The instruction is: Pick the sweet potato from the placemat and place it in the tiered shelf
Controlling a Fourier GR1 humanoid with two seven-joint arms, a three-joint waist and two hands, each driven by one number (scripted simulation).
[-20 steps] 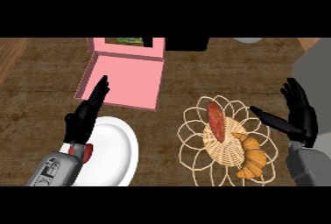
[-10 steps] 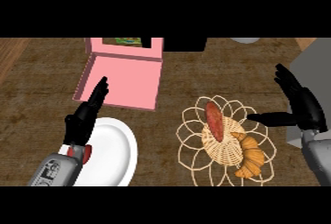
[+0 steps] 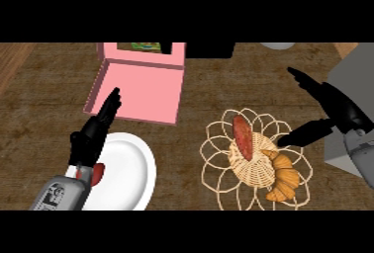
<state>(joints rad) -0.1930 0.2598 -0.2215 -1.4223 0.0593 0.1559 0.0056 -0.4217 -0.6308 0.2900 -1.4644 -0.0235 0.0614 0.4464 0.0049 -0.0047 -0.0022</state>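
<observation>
The sweet potato (image 3: 242, 137) lies on the woven placemat (image 3: 219, 148), its long axis nearly up-down in the view. The right hand (image 3: 332, 111) is nearer, open, with the potato to its left. The left hand (image 3: 95, 131) rests open over the plate (image 3: 135, 173).

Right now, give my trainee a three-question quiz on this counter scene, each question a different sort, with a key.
1. True or false: the sweet potato lies on the woven placemat.
2. What lies next to the sweet potato? A) croissant B) apple C) spoon
3. Fill in: the white plate sits partly under the robot's ___ hand.

Key: 1 true; 2 A; 3 left. The right hand is open, holding nothing.
</observation>
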